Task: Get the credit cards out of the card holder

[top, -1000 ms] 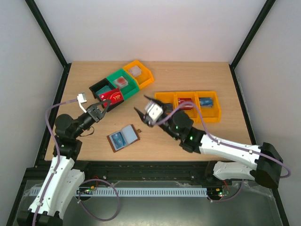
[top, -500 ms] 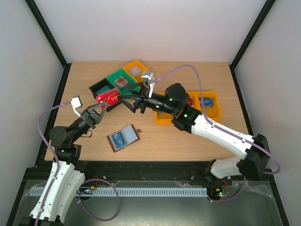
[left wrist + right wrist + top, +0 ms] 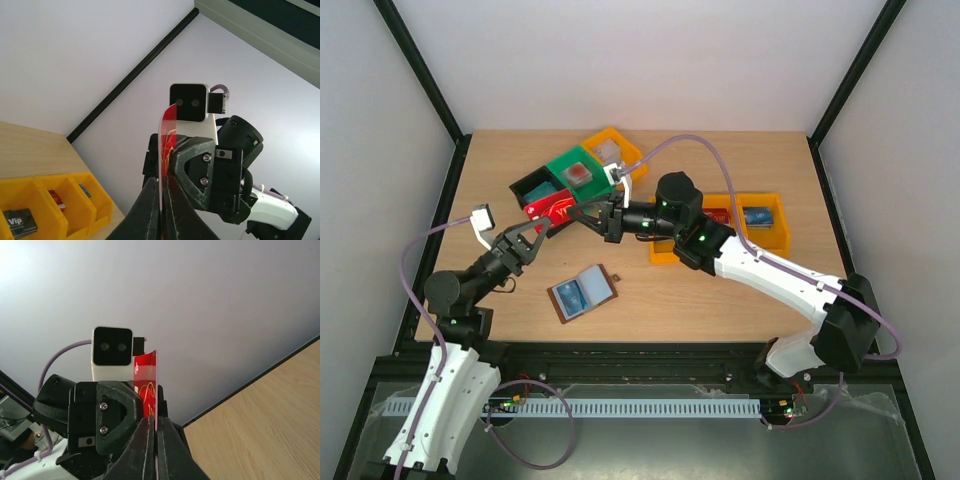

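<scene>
Top view only: the card holder (image 3: 583,292) lies open on the bench (image 3: 740,160), pale inside up. It is near the left gripper (image 3: 538,230), on that gripper's base side and apart from it. Neither wrist view shows it.
Red credit card (image 3: 553,208): held up off the bench between the two grippers, with the right gripper (image 3: 570,213) at its far end.
Left wrist view: the card shows edge-on as a thin red strip. The left gripper is narrowed onto its lower end, and the right gripper faces it from just behind.
Right wrist view: the card's red printed face shows, with the right gripper pinched narrow on its lower edge.
Left wrist view: yellow bins (image 3: 70,210) far beyond the right gripper, holding small cards.
Hard to make out: from above, both grippers' tips overlap the card and the black bin (image 3: 528,184). Contact shows best in the wrist views.
Holder contents: a bluish rectangle; I cannot tell what it is.
</scene>
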`<state>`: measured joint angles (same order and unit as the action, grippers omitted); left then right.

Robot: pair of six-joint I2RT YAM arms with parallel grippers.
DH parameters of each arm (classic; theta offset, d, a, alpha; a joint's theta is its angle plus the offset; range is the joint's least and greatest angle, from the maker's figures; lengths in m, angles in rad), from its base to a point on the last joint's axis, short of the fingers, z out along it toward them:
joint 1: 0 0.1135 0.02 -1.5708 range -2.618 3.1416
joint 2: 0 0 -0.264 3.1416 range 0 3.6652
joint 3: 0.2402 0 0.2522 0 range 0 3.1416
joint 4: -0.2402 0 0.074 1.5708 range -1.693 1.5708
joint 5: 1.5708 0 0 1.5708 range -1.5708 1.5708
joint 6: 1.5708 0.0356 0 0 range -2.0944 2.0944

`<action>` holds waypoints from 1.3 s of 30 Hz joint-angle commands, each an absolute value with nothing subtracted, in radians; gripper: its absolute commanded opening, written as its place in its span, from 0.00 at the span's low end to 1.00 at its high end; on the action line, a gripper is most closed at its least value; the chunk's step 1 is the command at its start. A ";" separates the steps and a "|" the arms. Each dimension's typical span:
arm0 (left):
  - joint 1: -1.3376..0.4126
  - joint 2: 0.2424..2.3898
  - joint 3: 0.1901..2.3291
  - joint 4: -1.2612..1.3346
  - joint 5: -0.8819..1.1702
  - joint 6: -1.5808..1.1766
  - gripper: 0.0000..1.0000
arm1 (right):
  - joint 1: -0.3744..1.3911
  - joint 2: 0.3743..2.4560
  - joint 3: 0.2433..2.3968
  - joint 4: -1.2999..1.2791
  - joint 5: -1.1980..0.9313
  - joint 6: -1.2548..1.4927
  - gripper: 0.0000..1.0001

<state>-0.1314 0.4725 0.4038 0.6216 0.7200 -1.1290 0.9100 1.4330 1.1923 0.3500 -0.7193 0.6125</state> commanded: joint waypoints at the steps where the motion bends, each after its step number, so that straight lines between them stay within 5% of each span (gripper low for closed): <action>1: -0.136 0.460 0.381 0.636 0.726 -1.121 0.02 | 0.908 1.423 1.244 0.314 -0.683 0.601 0.02; 3: -0.136 0.450 0.373 0.588 0.710 -1.109 0.05 | 0.890 1.409 1.256 0.247 -0.617 0.577 0.02; 4: -0.135 0.443 0.366 0.549 0.687 -1.103 0.26 | 0.867 1.399 1.258 0.208 -0.586 0.569 0.02; 6: -0.132 0.426 0.343 0.446 0.619 -1.088 0.88 | 0.794 1.375 1.258 0.127 -0.535 0.558 0.02; 7: -0.124 0.417 0.330 0.375 0.572 -1.083 0.98 | 0.745 1.364 1.261 0.067 -0.514 0.545 0.02; 17: 0.052 0.275 0.140 -0.121 0.243 -1.239 0.99 | 0.244 1.291 1.213 -0.516 -0.119 0.326 0.02; 23: 0.061 0.149 0.113 -0.206 0.157 -1.191 0.99 | 0.074 1.353 1.070 -0.435 -0.293 0.351 0.02; 39: 0.098 0.097 0.102 -0.236 0.127 -1.161 0.99 | 0.067 1.541 0.999 -0.269 -0.577 0.431 0.02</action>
<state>0.0902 0.1040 0.1162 -0.2234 0.1322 -1.1721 0.0658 1.5227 1.0241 -0.3157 -0.5163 0.4049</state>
